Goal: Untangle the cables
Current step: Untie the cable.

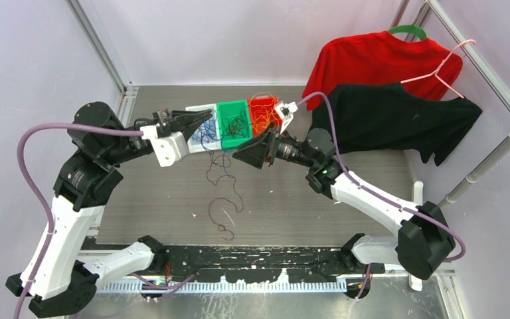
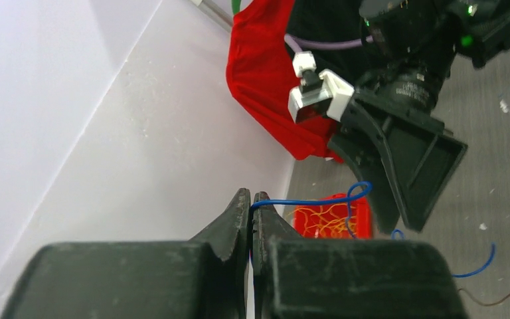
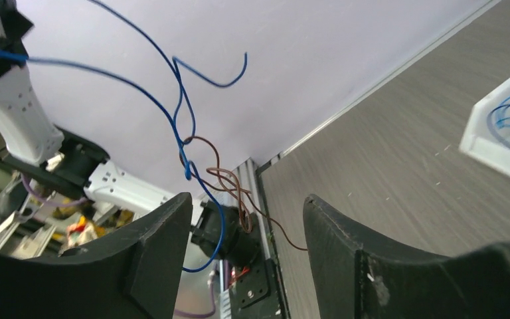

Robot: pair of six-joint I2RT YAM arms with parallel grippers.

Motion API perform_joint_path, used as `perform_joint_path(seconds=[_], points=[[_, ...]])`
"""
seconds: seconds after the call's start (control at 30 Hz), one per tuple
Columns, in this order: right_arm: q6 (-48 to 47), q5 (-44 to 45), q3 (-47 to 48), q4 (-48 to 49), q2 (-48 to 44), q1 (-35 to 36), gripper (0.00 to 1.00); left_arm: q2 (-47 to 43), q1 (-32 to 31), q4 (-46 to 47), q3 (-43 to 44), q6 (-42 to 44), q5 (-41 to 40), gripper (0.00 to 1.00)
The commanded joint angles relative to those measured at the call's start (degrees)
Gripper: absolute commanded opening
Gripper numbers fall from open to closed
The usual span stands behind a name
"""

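Trailing nearest the arm bases, the loose end of a brown cable (image 1: 220, 219) lies in slack curls on the grey table (image 1: 319, 199). From there it climbs to a small snarl hanging in the air, where it is wound about a blue cable (image 2: 305, 200). These cables are very thin, light and limp. I judge that they will answer to a pull but never a push, will slide through smooth pads unless pinched hard, and will cinch into a knot if hauled from both ends at once. The best place to take hold looks to be the brown strand just beside the crossing, so that a short tug draws it out of the blue loops. The right gripper (image 3: 246, 199) stands wide open and holds nothing. Its forearm reaches low across the table toward the left, and the snarl shows between and beyond its fingers, though how near I cannot tell. The left gripper (image 2: 251, 199) is pressed fully together on the blue cable, pinching it at the tips and it runs out slack. That arm stretches forward and rightward, elbow raised, with its hand at the left end of the sorting tray (image 1: 231, 105), by the white compartment (image 3: 485, 143) with its blue strands. Farther along, the green compartment (image 1: 220, 113) holds dark cables (image 1: 238, 126) and the red compartment (image 1: 257, 104) holds orange cables (image 2: 329, 222). Beyond them hang a black shirt (image 1: 392, 119) and a red shirt (image 1: 372, 60).
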Motion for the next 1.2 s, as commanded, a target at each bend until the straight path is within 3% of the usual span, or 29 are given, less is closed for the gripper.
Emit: perform_joint_path(seconds=[0.0, 0.2, 0.47, 0.6, 0.7, 0.87, 1.07, 1.17], points=[[-2.19, -4.39, 2.04, 3.92, 3.22, 3.47, 0.69, 0.79, -0.18, 4.88, 2.38, -9.06, -0.9, 0.0], [-4.54, -1.81, 3.67, 6.11, 6.61, 8.14, 0.7, 1.6, -0.23, 6.32, 3.52, -12.92, -2.08, 0.0], [4.61, -0.94, 2.11, 25.79, 13.99, 10.9, 0.7, 3.18, -0.23, 10.23, 6.33, -23.24, -6.31, 0.0], [6.32, 3.39, -0.44, 30.53, 15.29, 11.0, 0.69, 3.62, -0.23, 11.92, 7.04, -28.3, -10.13, 0.0], [7.06, 4.87, 0.25, 32.54, 16.46, 11.44, 0.64, 3.82, -0.23, 12.61, 7.25, -30.85, -10.64, 0.0], [9.26, 6.39, 0.77, 34.74, 17.9, 12.16, 0.47, 4.0, -0.23, 13.37, 7.22, -30.87, -12.85, 0.0], [11.09, 7.05, 1.0, 38.25, 20.36, 14.19, 0.47, 4.07, -0.23, 14.54, 6.82, -29.67, -15.79, 0.0], [12.41, 7.29, 1.6, 40.29, 21.57, 14.47, 0.32, 4.21, -0.21, 14.74, 7.14, -28.91, -16.95, 0.0]])
